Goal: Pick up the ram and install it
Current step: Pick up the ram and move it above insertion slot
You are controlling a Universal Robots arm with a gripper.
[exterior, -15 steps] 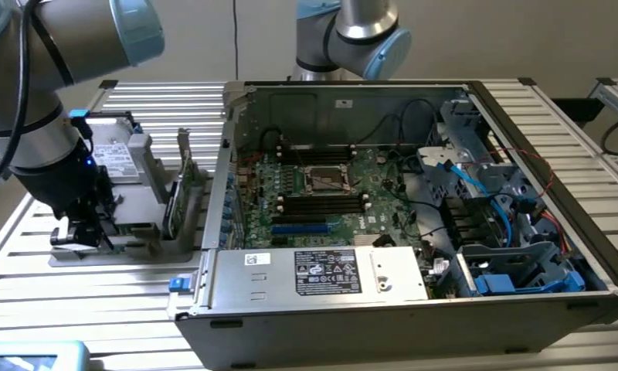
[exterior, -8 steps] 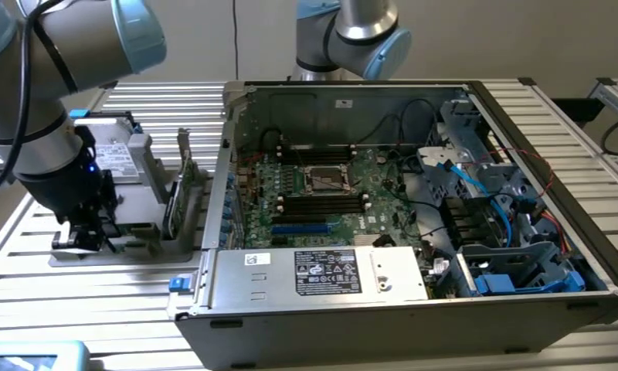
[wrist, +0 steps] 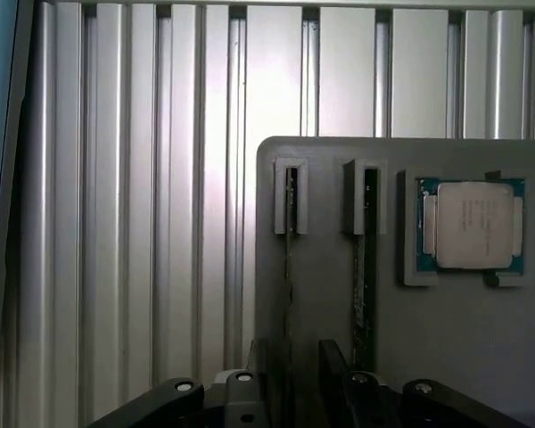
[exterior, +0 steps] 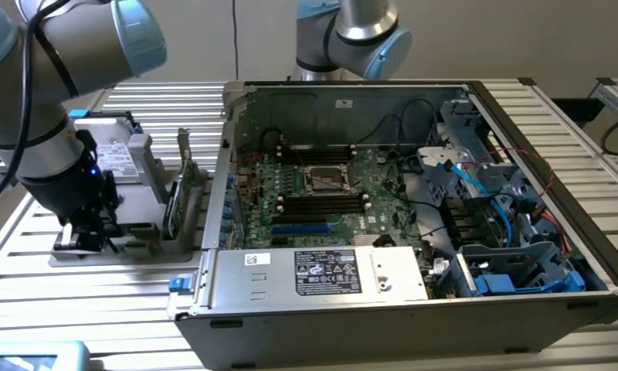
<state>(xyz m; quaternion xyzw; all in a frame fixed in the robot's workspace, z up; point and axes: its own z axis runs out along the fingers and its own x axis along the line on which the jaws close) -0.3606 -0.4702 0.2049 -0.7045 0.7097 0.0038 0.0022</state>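
pincer point(wrist: 292, 361) part open, empty, over grey holder point(wrist: 325, 174), one ram point(wrist: 290, 259) edge-on in line with its finger gap, second ram point(wrist: 364, 267) just beside, one CPU point(wrist: 471, 223) at holder's edge

no print reads clearly: black label point(exterior: 327, 273) on the power supply, lower centre of the exterior view, and processor point(wrist: 471, 223) markings stay illegible.

Above the black pincer point(exterior: 83, 236), the arm point(exterior: 36, 131) was thick grey tubing with pale blue joint caps point(exterior: 139, 39). A black cable point(exterior: 22, 108) ran along it, and a small blue light point(exterior: 90, 166) glowed. Small silver screws point(wrist: 183, 386) dotted the pincer's dark links.
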